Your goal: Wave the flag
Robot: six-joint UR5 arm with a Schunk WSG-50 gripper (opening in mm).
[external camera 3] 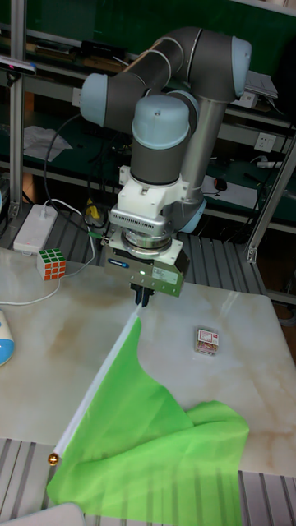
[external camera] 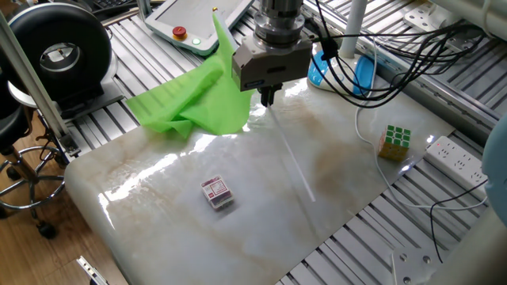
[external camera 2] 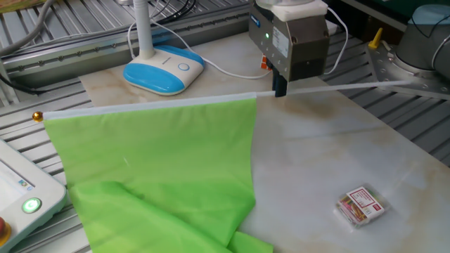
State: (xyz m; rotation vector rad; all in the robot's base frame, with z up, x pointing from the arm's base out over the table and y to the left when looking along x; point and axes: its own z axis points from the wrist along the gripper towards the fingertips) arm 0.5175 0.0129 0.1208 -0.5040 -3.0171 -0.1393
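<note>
My gripper [external camera 2: 280, 90] is clamped on the stick [external camera 2: 365, 85], just past where the cloth [external camera 2: 162, 158] ends, so the flag hangs off me w/ the stick lifted clear of the table [external camera: 261, 229]. Fingers are close together around the white rod; looks like a firm pinch, tho the contact itself is too small to see properly.

Where the flag sits: in the other fixed view the cloth end runs out to 9 o'clock, gold tip [external camera 2: 36, 116] past the table edge, cloth draping down w/ its lower folds resting on the table's corner and the rails. Bare stick runs to 3 o'clock, out over the far edge.

Doing the wave well, my judgement: I'm holding near the middle, so any wrist swing sweeps both ends. Keep the pinch tight so the rod doesn't roll or slip. Raise a bit first so the cloth comes off the table, else it'll drag and bunch. Swing by tilting the wrist, small arcs, not big arm moves.

Edges and room: lamp base [external camera 2: 163, 69] is close at 11 o'clock behind the stick, and its pole stands there too, so a backward sweep of the cloth end risks a hit. Pendant [external camera 2: 21, 190] sits at 8 o'clock beside the cloth. Cube [external camera: 394, 140] and cables lie at 3 o'clock in one fixed view, near the bare end's side. Small box [external camera: 217, 192] on the table is well apart. Most open room is straight up.
</note>
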